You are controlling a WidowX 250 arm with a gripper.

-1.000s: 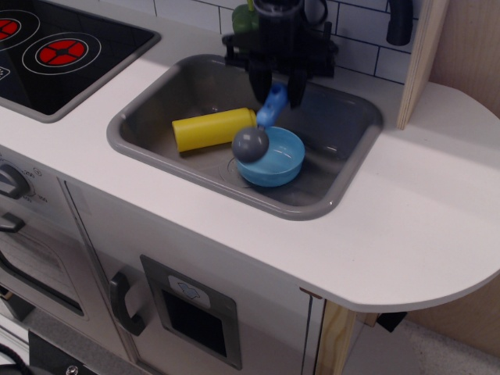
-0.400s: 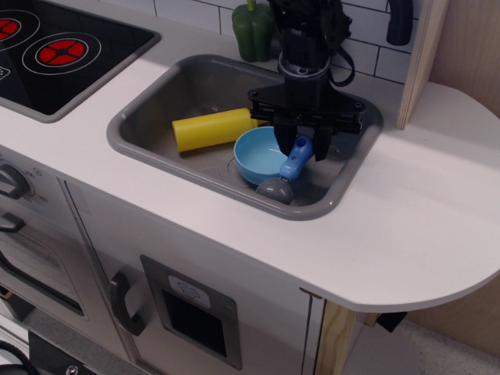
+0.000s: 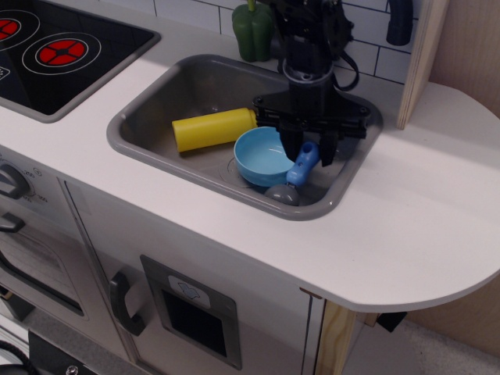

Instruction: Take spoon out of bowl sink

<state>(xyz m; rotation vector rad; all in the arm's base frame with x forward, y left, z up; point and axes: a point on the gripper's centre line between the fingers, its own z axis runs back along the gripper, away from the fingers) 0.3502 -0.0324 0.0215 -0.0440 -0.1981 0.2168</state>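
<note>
The spoon (image 3: pixel 297 173) has a bright blue handle and a dark grey round head. It lies tilted in the front right corner of the grey sink (image 3: pixel 148 137), its head down by the front wall, just right of the light blue bowl (image 3: pixel 262 156). The bowl sits on the sink floor with nothing visible in it. My black gripper (image 3: pixel 311 152) hangs straight down over the spoon, its fingers on either side of the top of the blue handle, shut on it.
A yellow bottle (image 3: pixel 212 129) lies on its side in the sink, left of the bowl. A green pepper (image 3: pixel 251 31) stands behind the sink. A black stove top (image 3: pixel 55 47) is at the far left. White countertop (image 3: pixel 422 203) stretches to the right.
The spoon was held in my gripper above the bowl's left rim. My gripper has carried it over the bowl to the right and lowered it into the sink's front right corner.
</note>
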